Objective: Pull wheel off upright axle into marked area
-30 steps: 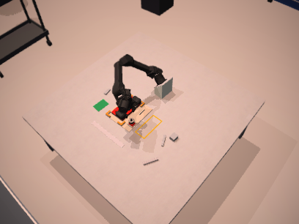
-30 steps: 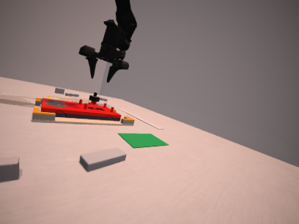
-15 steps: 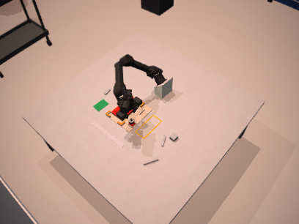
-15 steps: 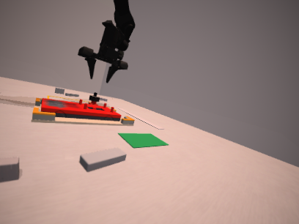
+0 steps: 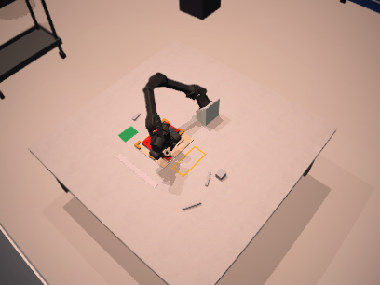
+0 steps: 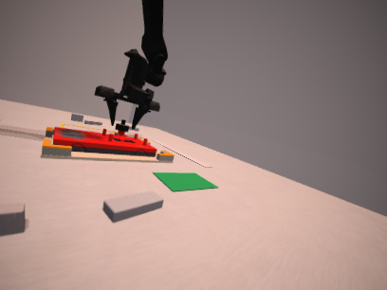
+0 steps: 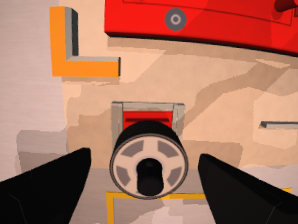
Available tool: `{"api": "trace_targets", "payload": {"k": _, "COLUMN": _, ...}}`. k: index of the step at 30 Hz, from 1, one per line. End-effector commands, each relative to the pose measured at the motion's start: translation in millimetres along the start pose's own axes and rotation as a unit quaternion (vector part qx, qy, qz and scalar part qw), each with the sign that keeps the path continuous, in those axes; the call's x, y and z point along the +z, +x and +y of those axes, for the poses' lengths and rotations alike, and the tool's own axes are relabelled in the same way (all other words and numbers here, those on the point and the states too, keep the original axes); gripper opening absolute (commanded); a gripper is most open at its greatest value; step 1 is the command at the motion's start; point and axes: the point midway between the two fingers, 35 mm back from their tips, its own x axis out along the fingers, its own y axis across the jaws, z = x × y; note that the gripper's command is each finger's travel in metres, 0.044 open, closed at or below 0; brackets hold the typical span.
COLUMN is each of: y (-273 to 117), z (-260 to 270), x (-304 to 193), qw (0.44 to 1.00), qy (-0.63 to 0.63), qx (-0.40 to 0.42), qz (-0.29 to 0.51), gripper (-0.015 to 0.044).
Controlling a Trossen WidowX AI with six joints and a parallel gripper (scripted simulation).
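- One wheel [image 7: 148, 161], lower centre of the wrist view, on its upright axle [image 7: 149, 177]; axis vertical, hub facing up.
- One orange-outlined marked area [image 5: 189, 161], centre of top view.
- One red board [image 6: 101, 139], one green patch [image 6: 185, 181].
- One end effector [image 6: 126, 115], pointing down over the wheel, fingers apart, empty, flanking it without contact.

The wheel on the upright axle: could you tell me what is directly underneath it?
In the wrist view the wheel sits on a dark axle end at its hub, above a small red-topped mount. The axle's shaft and most of the mount are covered by the wheel.
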Motion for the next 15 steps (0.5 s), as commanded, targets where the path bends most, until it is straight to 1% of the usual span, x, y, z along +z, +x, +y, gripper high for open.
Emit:
{"api": "trace_targets", "payload": {"k": 1, "y": 3.3, "z": -2.2, "x": -1.0, "qw": 1.000, "qy": -0.006, "qx": 0.001, "qz": -0.004, "gripper": 0.0300}}
{"api": "trace_targets", "payload": {"k": 4, "y": 0.4, "z": 0.1, "x": -0.3, "qw": 1.000, "qy": 0.000, "qx": 0.001, "qz": 0.000, "gripper": 0.0221}}
{"api": "trace_targets", "payload": {"k": 14, "y": 0.4, "z": 0.1, "x": -0.3, "qw": 1.000, "qy": 0.000, "qx": 0.001, "qz": 0.000, "gripper": 0.0155}}
{"api": "trace_targets", "payload": {"k": 15, "y": 0.4, "z": 0.1, "x": -0.3, "qw": 1.000, "qy": 0.000, "qx": 0.001, "qz": 0.000, "gripper": 0.0128}}
